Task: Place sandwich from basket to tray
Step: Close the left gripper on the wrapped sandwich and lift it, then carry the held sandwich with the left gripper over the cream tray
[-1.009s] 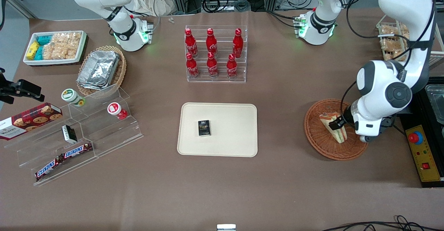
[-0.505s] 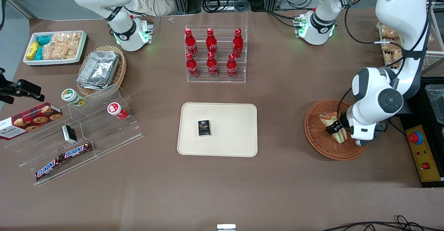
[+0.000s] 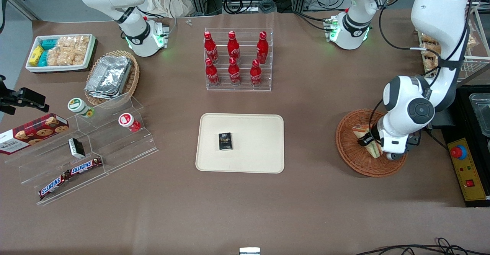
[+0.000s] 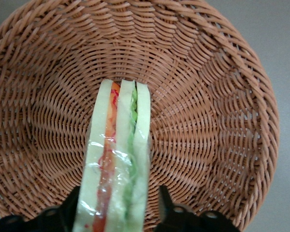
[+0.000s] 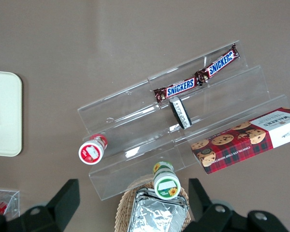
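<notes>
Since the earlier frames the left arm has dropped straight down over the basket (image 3: 369, 144), so its gripper (image 3: 366, 140) now sits lower at the sandwich (image 3: 368, 139). In the wrist view the two dark fingers (image 4: 69, 212) stand one on each flat bread face of the wedge, open only about as wide as the sandwich is thick — whether they are pressing on it or merely alongside cannot be told. The sandwich (image 4: 117, 159) stands on edge in its clear wrap, orange and green filling lines showing between the pale slices, its tip pointing toward the middle of the woven floor of the basket (image 4: 208, 121). Bare wicker lies open on both sides of it, and it stays clear of the raised rim.

The basket sits toward the working arm's end of the table, well apart from the tray (image 3: 260, 147). A stretch of bare brown tabletop lies between the two. On the tray a small dark box (image 3: 225, 141) rests nearer the parked arm's end — most of the cream surface around it is open, up to the low rounded rim.
</notes>
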